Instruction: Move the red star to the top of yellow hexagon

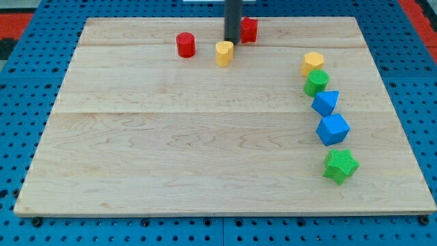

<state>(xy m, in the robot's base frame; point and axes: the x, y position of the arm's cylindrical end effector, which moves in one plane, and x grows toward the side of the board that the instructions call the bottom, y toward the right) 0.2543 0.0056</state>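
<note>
My tip (232, 41), a bare rod with no claw to open or hold, sits just left of the red star (249, 29), which lies up-left and well apart from the yellow hexagon (313, 62), so push rightward steadily through the star's centre

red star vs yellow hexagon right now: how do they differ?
The red star is red and partly hidden behind my tip; the yellow hexagon is yellow and fully visible. The star sits alone near the view's top; the hexagon touches the green block. Both rest on the board.
</note>
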